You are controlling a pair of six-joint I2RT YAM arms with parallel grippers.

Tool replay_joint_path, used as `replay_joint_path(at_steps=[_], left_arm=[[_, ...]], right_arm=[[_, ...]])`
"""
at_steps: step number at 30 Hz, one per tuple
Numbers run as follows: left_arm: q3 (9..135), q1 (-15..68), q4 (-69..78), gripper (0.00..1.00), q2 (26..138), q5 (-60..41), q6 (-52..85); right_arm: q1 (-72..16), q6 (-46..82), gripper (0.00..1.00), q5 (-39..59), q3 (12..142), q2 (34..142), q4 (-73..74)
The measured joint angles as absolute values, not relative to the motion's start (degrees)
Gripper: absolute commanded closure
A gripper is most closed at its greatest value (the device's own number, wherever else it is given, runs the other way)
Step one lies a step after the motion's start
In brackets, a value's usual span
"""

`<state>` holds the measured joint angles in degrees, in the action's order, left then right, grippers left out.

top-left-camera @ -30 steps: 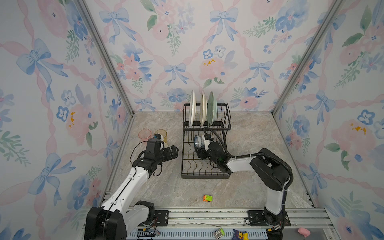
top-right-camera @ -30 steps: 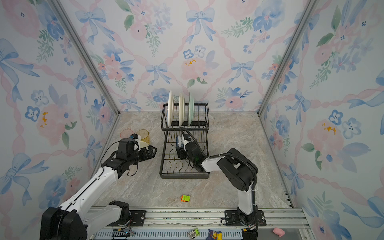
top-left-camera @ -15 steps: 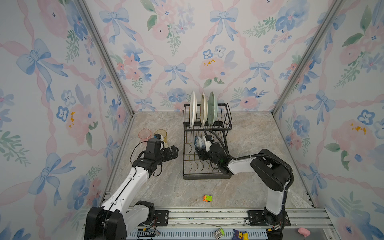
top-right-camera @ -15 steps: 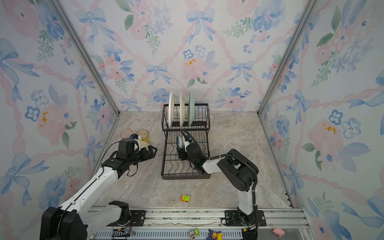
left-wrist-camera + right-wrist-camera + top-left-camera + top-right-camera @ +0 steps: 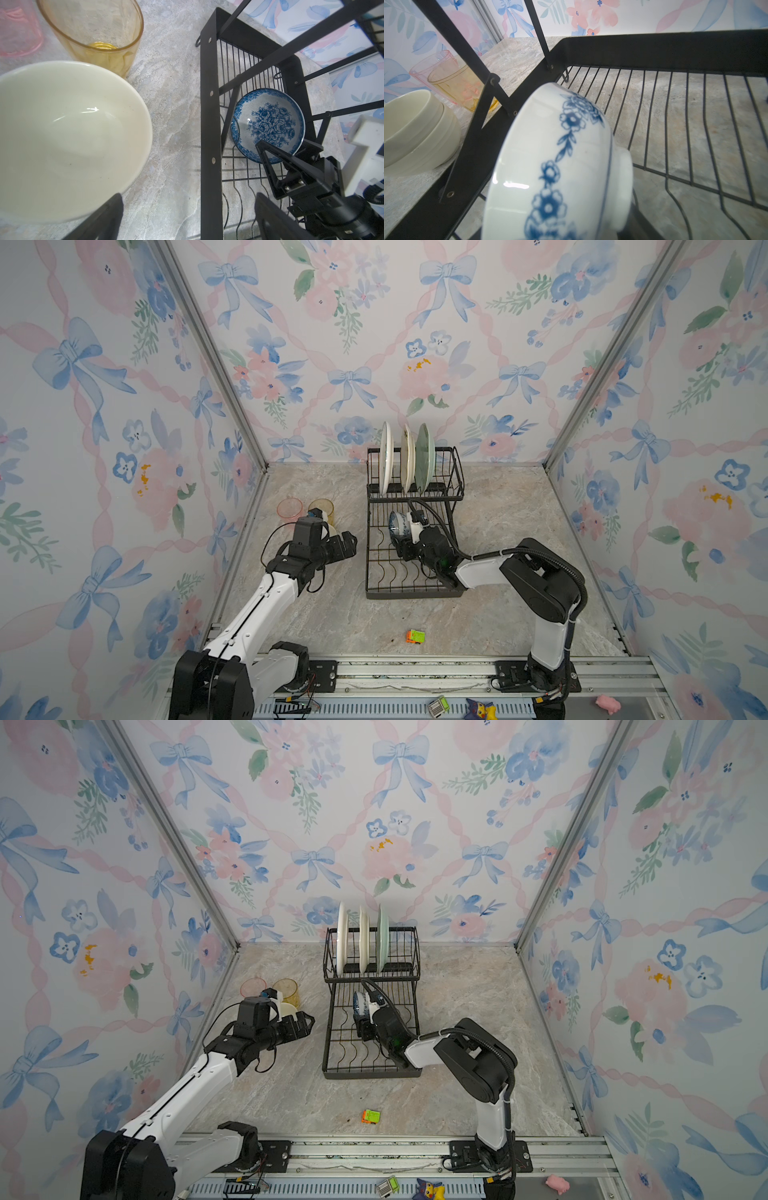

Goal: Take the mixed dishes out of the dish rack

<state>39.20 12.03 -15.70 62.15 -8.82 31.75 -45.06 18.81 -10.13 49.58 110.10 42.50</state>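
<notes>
Left wrist view: two white bowls sit stacked upright on the bench [image 5: 176,104], left of the dish rack [image 5: 209,124]. Amber tumbler [image 5: 93,31] is just beyond them, pink tumbler [image 5: 18,31] beside that, further left. So four items are out, by my count.

Blue-patterned bowl [image 5: 268,124] is in the lower tray towards the far end, tipped on edge, inside facing left. Right claw [image 5: 404,548] is open around the near rim. One finger lies across the inner face and the other is hidden behind the wall, so I read it as a loose straddle, not clamped on the rim. The bowl isn't clear of the wires yet.

Left claw [image 5: 345,546] is gaping wide and empty, hovering over the bench between white bowls and rack.

Left to do: white plate [image 5: 385,458], cream plate [image 5: 408,460], pale green plate [image 5: 426,458], all upright in the slots of the raised upper basket at the far end. Rest of the lower tray is bare wire.

Estimate: about halfway, five of eight once this bowl lands. Toy block [image 5: 415,636] on the near bench isn't part of the job.
</notes>
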Motion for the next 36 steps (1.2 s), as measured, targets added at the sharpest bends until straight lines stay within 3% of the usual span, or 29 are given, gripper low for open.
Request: replay_joint_path(at_steps=[29,36], left_arm=[[39.2,12.0,-15.7,0.02,62.5,-8.8,31.7],[39.2,12.0,-15.7,0.02,62.4,-8.8,31.7]], right_arm=[[-51.2,8.9,0.39,-29.8,49.9,107.6,37.0],[-51.0,11.5,0.38,-29.6,48.1,103.8,33.4]])
